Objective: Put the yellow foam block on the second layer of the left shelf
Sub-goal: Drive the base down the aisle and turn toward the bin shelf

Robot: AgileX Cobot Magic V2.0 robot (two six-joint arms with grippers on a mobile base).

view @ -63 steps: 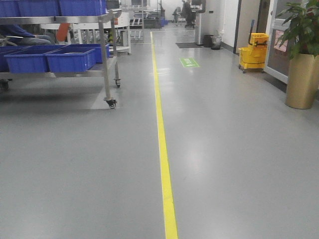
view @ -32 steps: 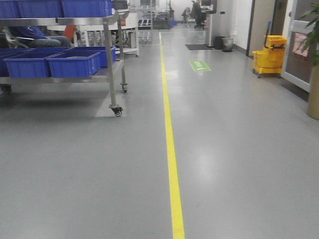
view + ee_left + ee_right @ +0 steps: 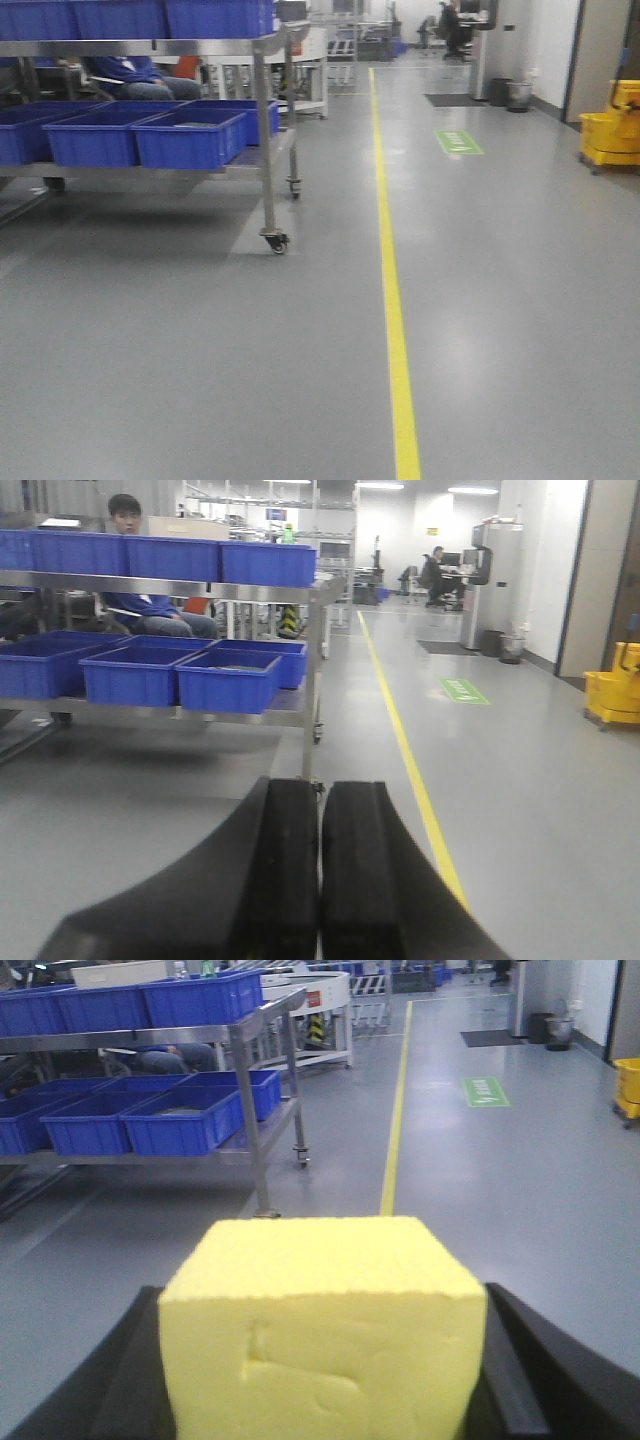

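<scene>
Yellow foam block (image 3: pixel 322 1325) is sitting clamped in the right gripper's (image 3: pixel 325 1385) fingers, probably so it's not slipping on the way to the steel shelf cart (image 3: pixel 267 130) ahead-left, while the left gripper (image 3: pixel 320 880) is idling empty, fingers pressed together.

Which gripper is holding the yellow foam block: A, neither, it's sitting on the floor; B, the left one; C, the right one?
C: the right wrist view shows the right gripper clamped on the yellow foam block, while the left gripper is shut with nothing in it.
</scene>
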